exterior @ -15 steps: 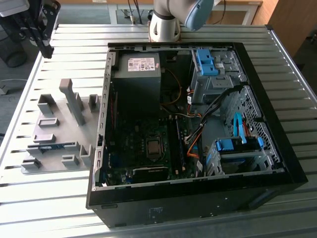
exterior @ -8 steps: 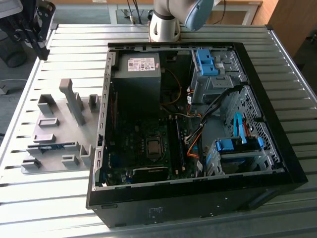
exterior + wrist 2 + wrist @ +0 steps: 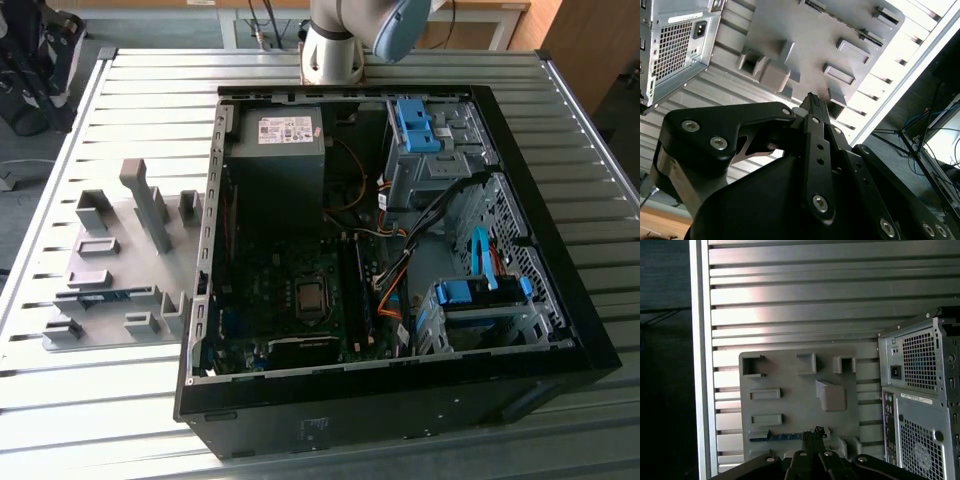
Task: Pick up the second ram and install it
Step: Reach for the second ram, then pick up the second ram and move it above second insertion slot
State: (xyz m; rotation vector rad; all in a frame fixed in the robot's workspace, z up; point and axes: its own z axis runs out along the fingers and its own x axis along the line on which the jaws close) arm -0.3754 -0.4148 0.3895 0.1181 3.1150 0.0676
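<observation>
1. Second ram (image 3: 97, 297), a thin blue-green stick, sits in a slot of the grey holder plate (image 3: 120, 270) at the left of the frame in the exterior view. It is low on the plate, near the plate's left edge, and nothing touches it.
2. The holder plate, studded with grey blocks, lies on the slatted metal counter (image 3: 120, 100), just beside the open computer case (image 3: 400, 410). The case takes up the centre and right of the frame.
3. Inside the case, the processor socket (image 3: 312, 297) shows at lower centre and the power supply (image 3: 275, 150) at upper centre. Bright blue drive-bay latches (image 3: 412, 120) sit at upper right.
4. The robot arm (image 3: 335, 45) rises at the top centre of the exterior view, behind the case's far wall.
5. The fingers (image 3: 810, 442) (image 3: 815, 115), seen in both wrist views, are pressed together and grip nothing.
6. In the first wrist view the ram (image 3: 777, 437) is a blue-green strip in the holder plate (image 3: 790, 405), beyond the fingertips. The vented rear of the case (image 3: 920, 390) stands alongside.
</observation>
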